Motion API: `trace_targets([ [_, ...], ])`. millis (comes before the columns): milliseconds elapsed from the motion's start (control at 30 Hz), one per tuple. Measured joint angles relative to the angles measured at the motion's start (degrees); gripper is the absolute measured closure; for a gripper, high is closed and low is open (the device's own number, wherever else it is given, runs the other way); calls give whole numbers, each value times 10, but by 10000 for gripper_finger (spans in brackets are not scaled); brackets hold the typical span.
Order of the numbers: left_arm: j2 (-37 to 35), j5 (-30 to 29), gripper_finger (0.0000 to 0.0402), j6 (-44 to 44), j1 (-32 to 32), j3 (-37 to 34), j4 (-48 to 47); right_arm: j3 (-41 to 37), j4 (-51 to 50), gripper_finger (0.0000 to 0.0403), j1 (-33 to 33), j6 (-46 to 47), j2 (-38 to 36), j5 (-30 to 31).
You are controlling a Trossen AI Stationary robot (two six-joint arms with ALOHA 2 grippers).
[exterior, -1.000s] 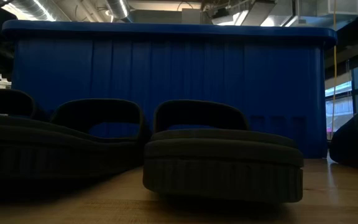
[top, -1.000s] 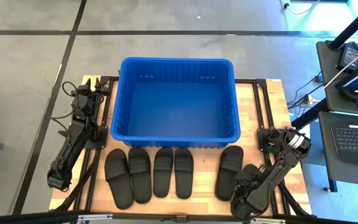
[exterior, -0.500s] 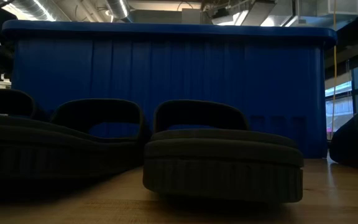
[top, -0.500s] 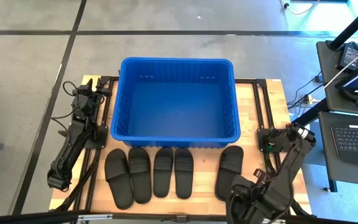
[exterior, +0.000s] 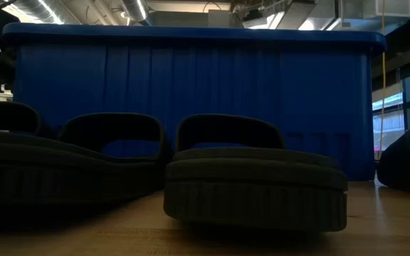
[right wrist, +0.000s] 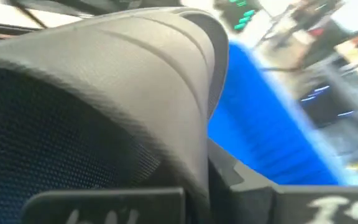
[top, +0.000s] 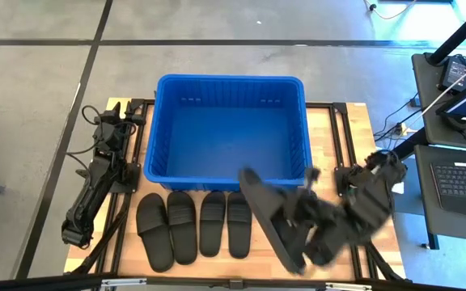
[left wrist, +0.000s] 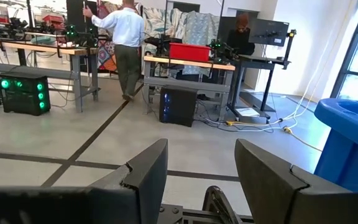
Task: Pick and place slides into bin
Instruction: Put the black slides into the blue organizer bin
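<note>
Five slides [top: 192,229] are lying in a row on the table [top: 361,133] at the six o'clock side of the bin [top: 230,133]. My right gripper [top: 304,217] is clenching a sixth slide [top: 267,217], lifting it tilted above the table near the bin's five o'clock corner. My left gripper [top: 120,115] is resting at the bin's nine o'clock side, fingers [left wrist: 149,173] released. I am reading no writing anywhere on the slides or bin.
</note>
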Motion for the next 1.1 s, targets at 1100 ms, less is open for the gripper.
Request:
trace_targets([
  [1100, 0, -4, 220, 52, 0, 0, 1, -23, 4, 386, -561, -443, 75, -123],
])
